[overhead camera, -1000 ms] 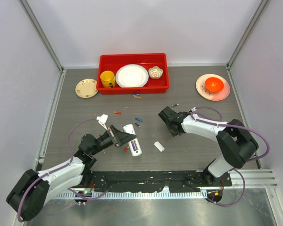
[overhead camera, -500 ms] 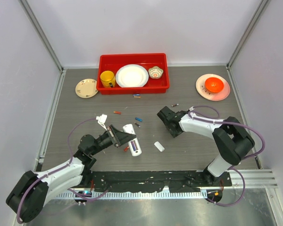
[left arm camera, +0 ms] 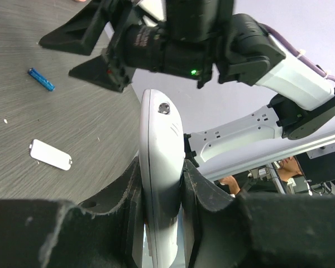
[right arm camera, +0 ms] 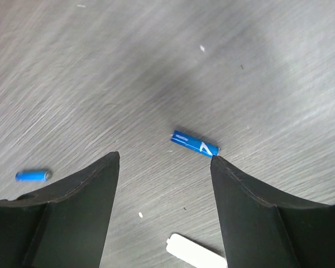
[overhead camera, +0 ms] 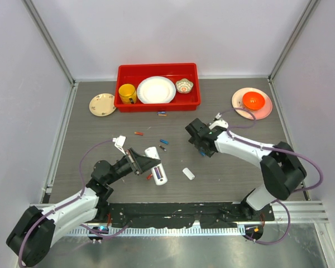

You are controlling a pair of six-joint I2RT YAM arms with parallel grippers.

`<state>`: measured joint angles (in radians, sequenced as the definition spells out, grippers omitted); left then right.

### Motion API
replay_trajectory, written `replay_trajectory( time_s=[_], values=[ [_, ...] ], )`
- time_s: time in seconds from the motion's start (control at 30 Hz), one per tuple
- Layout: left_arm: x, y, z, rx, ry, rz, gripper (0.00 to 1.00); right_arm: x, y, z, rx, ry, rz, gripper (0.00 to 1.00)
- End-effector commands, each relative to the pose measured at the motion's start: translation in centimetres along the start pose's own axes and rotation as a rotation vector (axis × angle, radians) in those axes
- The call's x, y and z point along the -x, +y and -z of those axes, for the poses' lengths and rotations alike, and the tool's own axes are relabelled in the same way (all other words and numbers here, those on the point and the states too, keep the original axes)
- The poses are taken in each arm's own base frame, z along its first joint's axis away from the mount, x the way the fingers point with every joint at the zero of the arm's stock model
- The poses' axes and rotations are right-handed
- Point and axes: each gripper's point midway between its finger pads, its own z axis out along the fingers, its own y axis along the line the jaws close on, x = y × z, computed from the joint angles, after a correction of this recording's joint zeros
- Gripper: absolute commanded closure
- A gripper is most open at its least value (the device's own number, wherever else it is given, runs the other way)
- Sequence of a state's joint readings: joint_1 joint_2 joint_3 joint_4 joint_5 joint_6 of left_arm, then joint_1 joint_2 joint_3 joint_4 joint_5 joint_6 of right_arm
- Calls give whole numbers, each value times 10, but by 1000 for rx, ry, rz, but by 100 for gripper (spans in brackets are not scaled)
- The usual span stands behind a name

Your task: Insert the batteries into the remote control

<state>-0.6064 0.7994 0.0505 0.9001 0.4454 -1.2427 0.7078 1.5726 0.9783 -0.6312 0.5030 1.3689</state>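
Observation:
My left gripper (overhead camera: 149, 162) is shut on the remote control (overhead camera: 159, 174), a slim white bar lying left of centre; in the left wrist view the remote control (left arm camera: 159, 145) is clamped edge-on between both fingers. My right gripper (overhead camera: 193, 135) hovers open right of centre, nothing between its fingers. In the right wrist view the right gripper (right arm camera: 164, 158) stands over bare table, a blue battery (right arm camera: 195, 143) just ahead of its right fingertip and another blue battery (right arm camera: 32, 176) at the left. More batteries lie loose: blue (overhead camera: 163, 141), red (overhead camera: 138, 133), red (overhead camera: 149, 176) beside the remote.
A small flat white cover piece (overhead camera: 188, 173) lies between the arms. A red tray (overhead camera: 157, 105) with a yellow mug, white plate and small bowl stands at the back. A cream plate (overhead camera: 103, 104) is back left, a pink plate with an orange bowl (overhead camera: 252, 103) back right.
My right gripper has opened wider and shifted a little toward the back left. The left gripper and the remote have not moved.

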Motion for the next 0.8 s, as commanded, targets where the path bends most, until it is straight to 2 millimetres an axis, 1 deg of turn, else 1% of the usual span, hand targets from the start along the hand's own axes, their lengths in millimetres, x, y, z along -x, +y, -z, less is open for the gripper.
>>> replay_trajectory(
  time_s=[0.0, 0.03, 0.07, 0.1, 0.13, 0.17, 0.2, 0.23, 0.27, 0.37, 0.5, 0.53, 0.67, 0.77],
  values=[
    [3, -4, 1, -18, -15, -40, 100, 49, 36, 48, 231, -157, 436, 28],
    [2, -4, 1, -17, -15, -41, 100, 35, 44, 53, 326, -95, 547, 28],
    [3, -3, 1, -15, -16, -43, 100, 38, 44, 53, 361, -108, 718, 30],
    [3, -4, 1, -16, -14, -46, 100, 35, 44, 53, 388, -92, 792, 32],
    [3, -3, 0, -15, -14, -46, 100, 24, 40, 45, 390, -35, 873, 33],
    [3, -3, 0, -13, -11, -44, 100, 28, 34, 42, 349, -7, 962, 39],
    [3, -3, -1, -18, -10, -46, 100, 29, 30, 36, 312, 23, 995, 43],
    [2, -4, -1, -21, -6, -45, 100, 21, 24, 23, 269, 74, 1046, 47],
    [2, -3, -2, -19, -4, -44, 100, 21, 27, 24, 272, 86, 1064, 52],
    [1, -6, -3, -31, 8, -41, 100, 14, 34, 18, 309, 125, 1087, 57],
    [0, -7, -1, -34, 8, -40, 100, 14, 35, 5, 305, 195, 1118, 60],
    [0, -5, -1, -29, 7, -39, 100, 17, 36, 1, 303, 202, 1116, 61],
    [-1, -4, 1, -29, 2, -40, 100, 13, 34, -6, 305, 237, 1111, 62],
    [-1, -4, 1, -26, 3, -40, 100, 8, 27, -15, 275, 255, 1120, 62]
  ],
)
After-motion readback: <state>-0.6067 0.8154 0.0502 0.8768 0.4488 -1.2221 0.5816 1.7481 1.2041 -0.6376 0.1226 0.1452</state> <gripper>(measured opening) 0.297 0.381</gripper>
